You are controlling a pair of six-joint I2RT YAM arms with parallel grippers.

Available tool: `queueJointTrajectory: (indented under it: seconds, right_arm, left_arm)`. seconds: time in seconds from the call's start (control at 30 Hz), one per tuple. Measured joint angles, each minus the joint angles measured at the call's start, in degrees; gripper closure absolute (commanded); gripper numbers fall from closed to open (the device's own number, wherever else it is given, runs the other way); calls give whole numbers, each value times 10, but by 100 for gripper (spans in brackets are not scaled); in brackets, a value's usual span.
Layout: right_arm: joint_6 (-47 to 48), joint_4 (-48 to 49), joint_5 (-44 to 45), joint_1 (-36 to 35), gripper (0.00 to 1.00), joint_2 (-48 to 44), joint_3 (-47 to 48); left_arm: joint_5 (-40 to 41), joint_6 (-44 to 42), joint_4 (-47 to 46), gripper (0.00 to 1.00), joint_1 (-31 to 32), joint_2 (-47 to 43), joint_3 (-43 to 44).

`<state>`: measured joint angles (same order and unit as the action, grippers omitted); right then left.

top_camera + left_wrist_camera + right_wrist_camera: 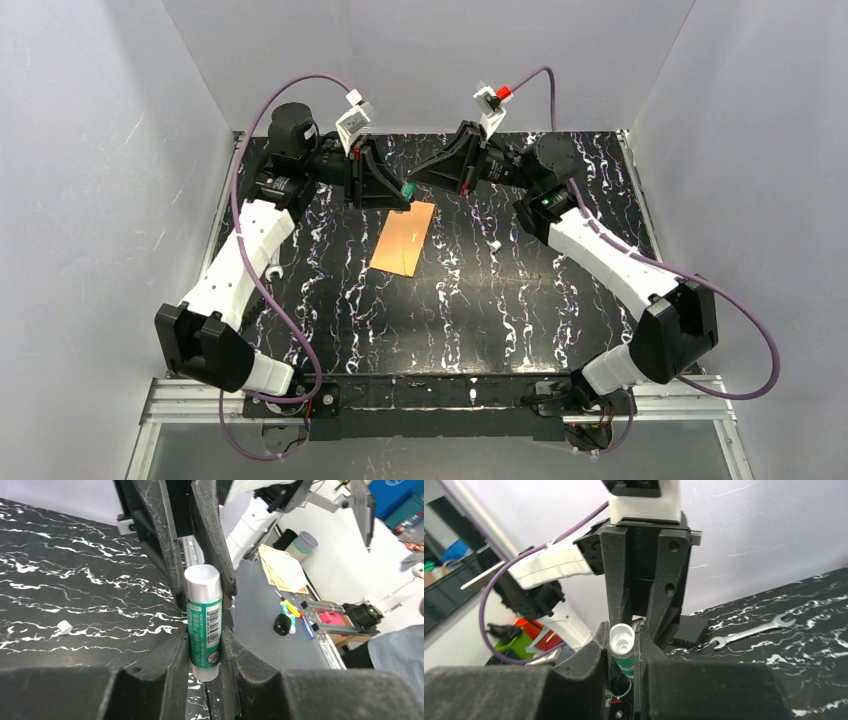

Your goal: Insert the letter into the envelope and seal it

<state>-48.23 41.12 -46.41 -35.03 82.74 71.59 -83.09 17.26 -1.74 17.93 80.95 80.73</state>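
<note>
The envelope shows on the table, lying flat, orange-brown face up. The letter is nowhere in sight in any view. My read is that it is already tucked inside, though the pictures can't confirm that, and from above I can't make out whether the flap is open or folded.

Sealing is what's left, and that's where the action is. Both arms meet at the far side of the table with a glue stick between them. The left tool is clamped on the green labelled body. The right tool is closed on the white end from the opposite direction, with a finger pressed to each side. It looks like a two-handed job on the stick itself, uncapping or twisting (a small white bit sits loose on the table, possibly a cap, I can't tell).

The envelope lies just on the near side of the two tools. Its far short edge sits almost under the glue stick in the overhead view, and neither tool touches it. So no glue is on the paper as far as I can see. I judge the insertion probably done, with gluing and closing the flap not yet done.
</note>
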Motion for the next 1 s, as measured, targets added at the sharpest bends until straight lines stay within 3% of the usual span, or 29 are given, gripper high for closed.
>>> queueJointTrajectory:
  seconds: [0.1, 0.13, 0.17, 0.2, 0.27, 0.4, 0.6, 0.83, 1.0]
  right_arm:
    - [-20, 38, -47, 0, 99, 22, 17]
    - [-25, 44, -59, 0, 88, 28, 25]
    - [-26, 44, -67, 0, 49, 31, 31]
    - [-24, 38, -70, 0, 33, 32, 37]
    - [-12, 6, -59, -3, 23, 31, 49]
    - [32, -112, 57, -12, 23, 13, 63]
    - [25, -203, 205, -10, 35, -14, 55]
    - [-5, -218, 236, -10, 31, -16, 45]
    - [-8, -220, 235, -10, 43, -16, 45]
  left_arm:
    - [-25, 6, 0, 100, 0, 0, 2]
    - [-31, 6, 0, 100, 0, 0, 3]
    - [-34, 7, 0, 100, 0, 0, 5]
    - [-37, 8, 0, 100, 0, 0, 7]
    - [-37, 7, -2, 100, 0, 0, 8]
    - [9, 2, -7, 100, 1, 0, 7]
    - [97, 0, -8, 100, 2, 2, -3]
    - [150, 14, -8, 100, 2, 2, -6]
    - [168, 34, -9, 100, 2, 5, -8]
